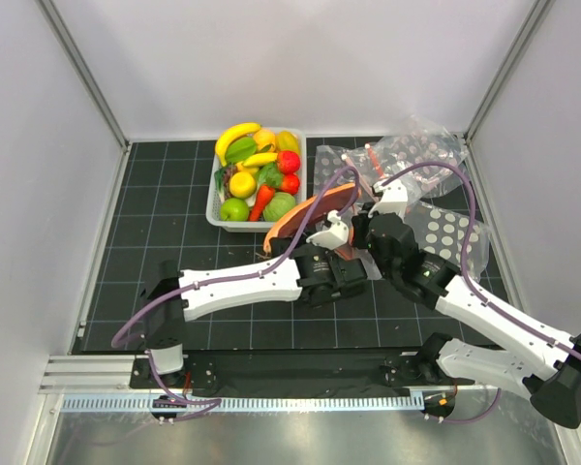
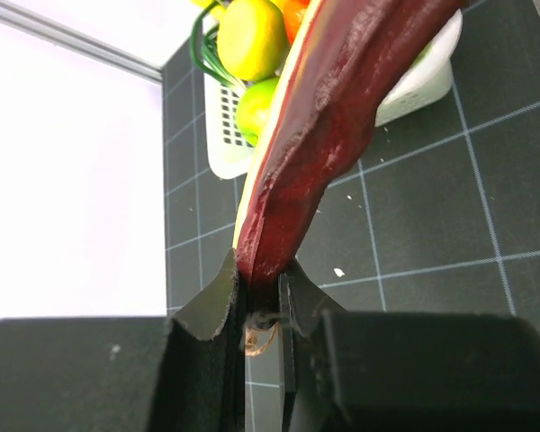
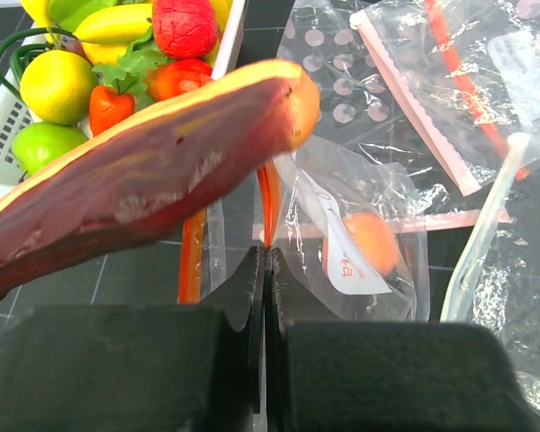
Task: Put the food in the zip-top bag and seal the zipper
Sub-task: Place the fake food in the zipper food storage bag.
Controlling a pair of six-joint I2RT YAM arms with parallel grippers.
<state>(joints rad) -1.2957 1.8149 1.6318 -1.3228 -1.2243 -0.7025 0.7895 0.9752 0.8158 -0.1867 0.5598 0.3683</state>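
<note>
Black plastic fills the bottom of both wrist views. In the left wrist view, the left jaws are nearly closed and clamp the narrow end of the brown-purple oblong [image 2: 342,108]. It rises away from them, dark red skin on one side and a pale yellow edge on the other.

The right wrist view shows what that one cannot. The right jaws are pressed fully together on the orange-red zipper [image 3: 268,207] of the zip-top bag [image 3: 342,189], and the strip runs straight up out of the jaw line. The oblong crosses just above and to the left, with its blunt tip over the strip. Just right of the jaws, an orange round piece [image 3: 371,241] shows through clear film beside a white label [image 3: 337,256]; I cannot tell whether it sits inside the pinched bag.

Only the top view shows the two arms meeting mid-bench [image 1: 165,203]. The oblong is held clear of the surface, between the bag and the white tub [image 1: 213,208]. Beyond it, the tub holds bananas [image 1: 237,134], a carrot [image 1: 289,161], green pieces [image 1: 240,149] and a yellow lemon [image 1: 242,184]. More dotted bags [image 1: 416,145] lie crumpled at the far right.
</note>
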